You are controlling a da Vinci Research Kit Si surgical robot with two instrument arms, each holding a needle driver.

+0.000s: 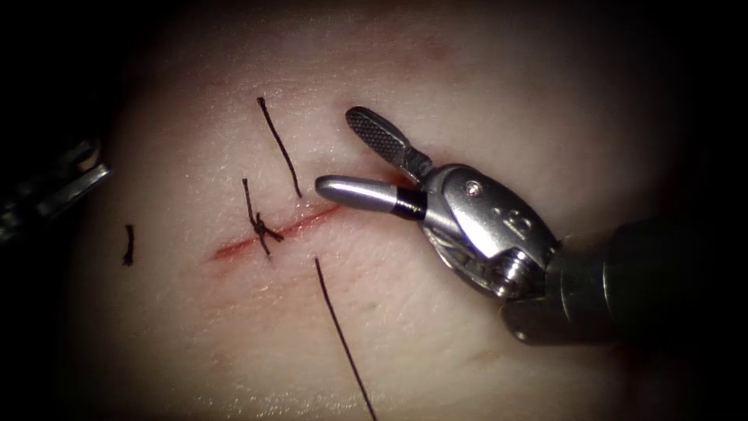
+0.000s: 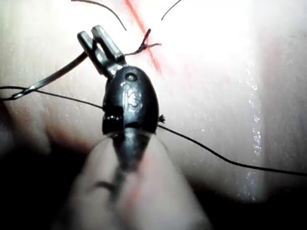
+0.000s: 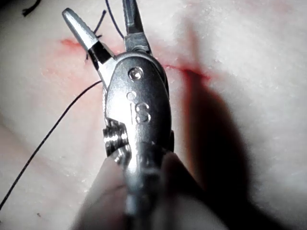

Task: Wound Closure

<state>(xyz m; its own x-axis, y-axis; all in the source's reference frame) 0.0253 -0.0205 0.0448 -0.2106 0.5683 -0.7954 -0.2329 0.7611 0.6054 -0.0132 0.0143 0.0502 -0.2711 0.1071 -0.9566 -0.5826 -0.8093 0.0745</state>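
The tissue (image 1: 436, 70) has a short red cut (image 1: 300, 224) with one tied knot (image 1: 259, 228) on it, its cut ends sticking up. My right tool (image 1: 336, 152) hovers over the right end of the cut with its jaws wide open and empty; in its wrist view (image 3: 100, 14) they spread above the cut (image 3: 189, 72). My left tool (image 1: 58, 187) sits at the far left, off the cut. Its jaws (image 2: 98, 38) are shut on the curved needle (image 2: 53, 76) near one end. The needle lies above the tissue, not in it. Thread (image 2: 216, 153) trails from its other end.
Loose thread lies around the cut: a strand (image 1: 279, 144) above it, a long strand (image 1: 343, 335) running toward the near edge, and a short piece (image 1: 128, 244) at the left. Red fluid stains the cut's edges. The knot (image 2: 144, 45) lies just beyond the left jaws.
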